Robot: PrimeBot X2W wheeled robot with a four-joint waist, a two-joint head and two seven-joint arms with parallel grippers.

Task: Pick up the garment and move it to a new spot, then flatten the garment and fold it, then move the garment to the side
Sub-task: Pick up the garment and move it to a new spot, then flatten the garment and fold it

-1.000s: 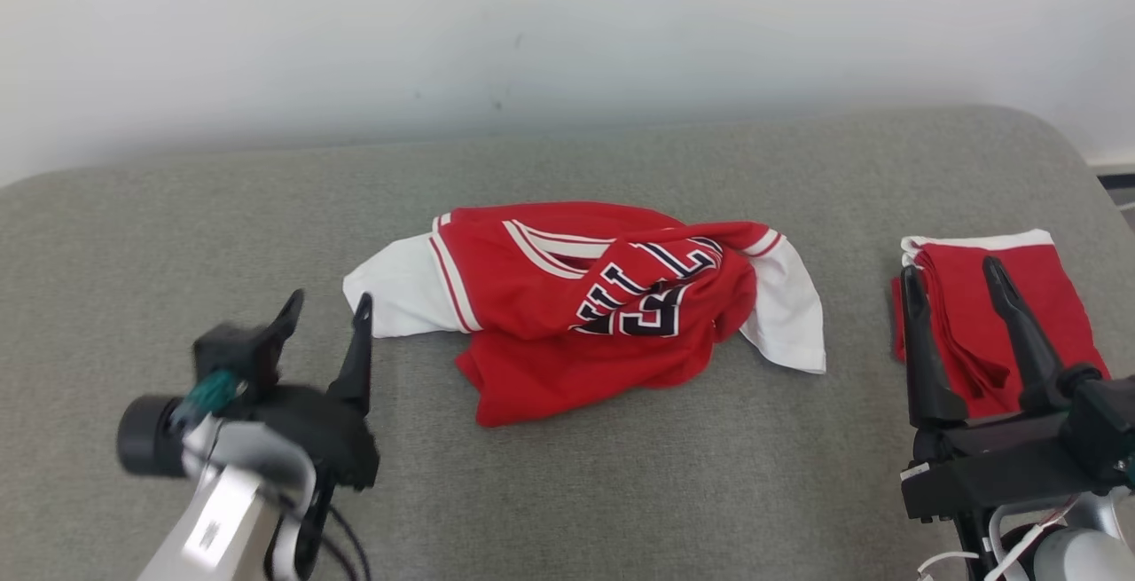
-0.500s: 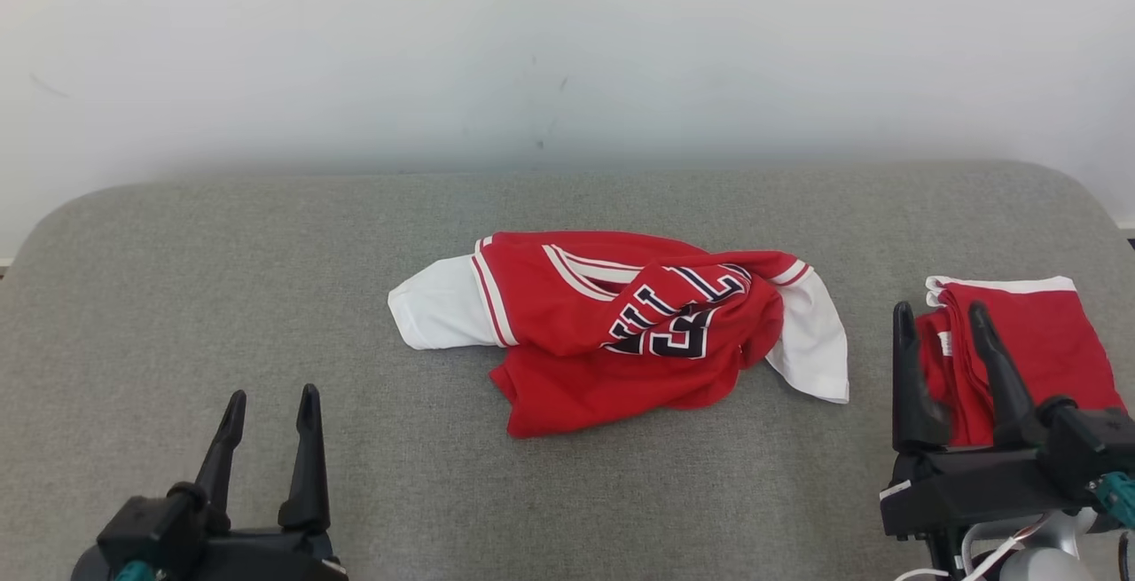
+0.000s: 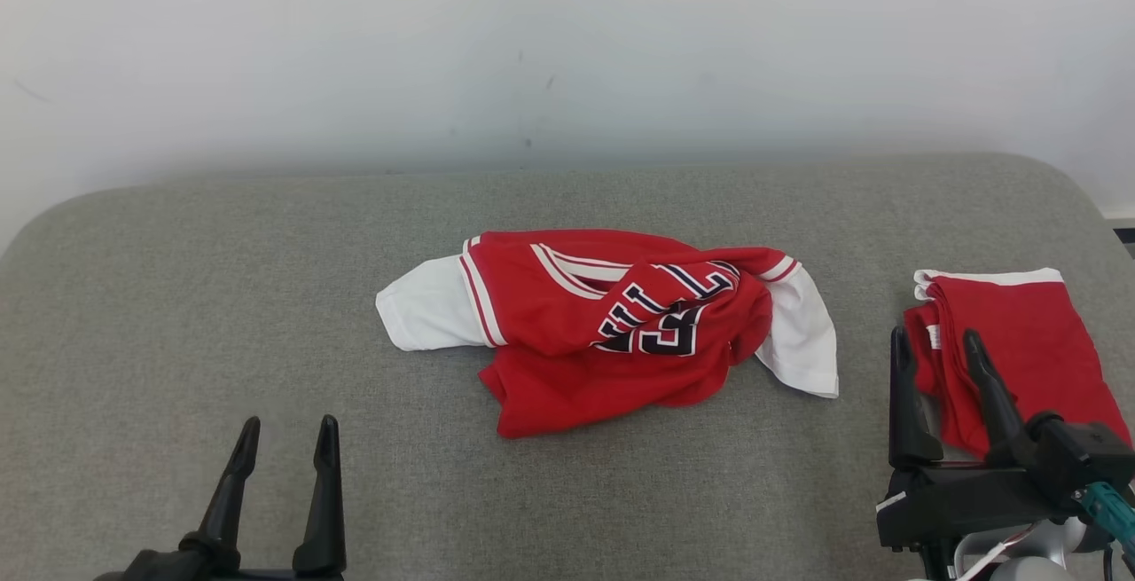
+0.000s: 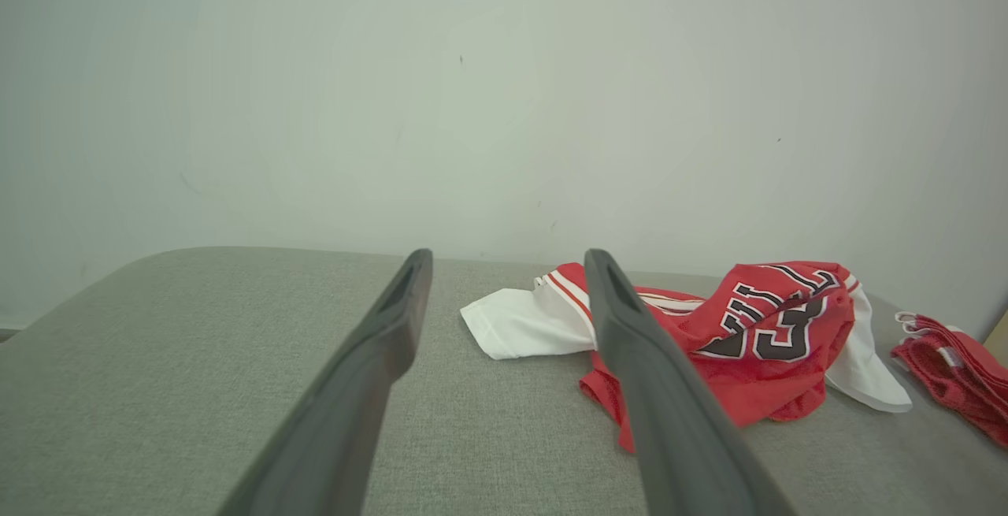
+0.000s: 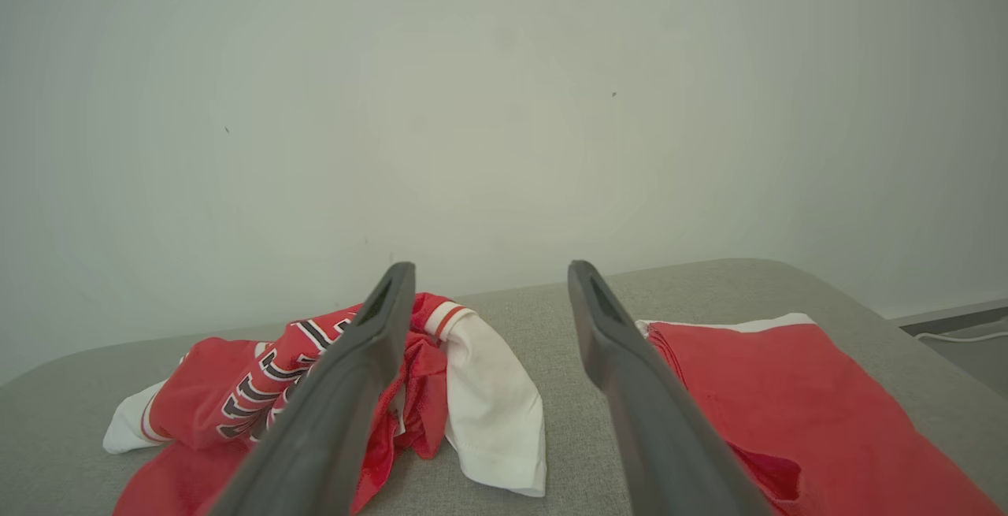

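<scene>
Lying mid-pad: the jersey (image 3: 612, 333) is sitting crumpled at the centre of the grey pad (image 3: 177, 297), its red body bunching up, dark lettering twisting across the top, and a white sleeve sticking out at each end.
Left gripper (image 3: 289, 430): is hovering at the near left with fingers spread wide, holding nothing, well apart from the jersey.
Right gripper (image 3: 936, 341): is hovering at the near right with fingers spread and empty; in the head view its tips are overlapping the red cloth (image 3: 1029, 341), but they are not touching it.
Red cloth: is lying folded at the pad's right end, its white edge facing the far side, apart from the jersey.
Wall (image 3: 567, 49): is standing pale behind the pad.
</scene>
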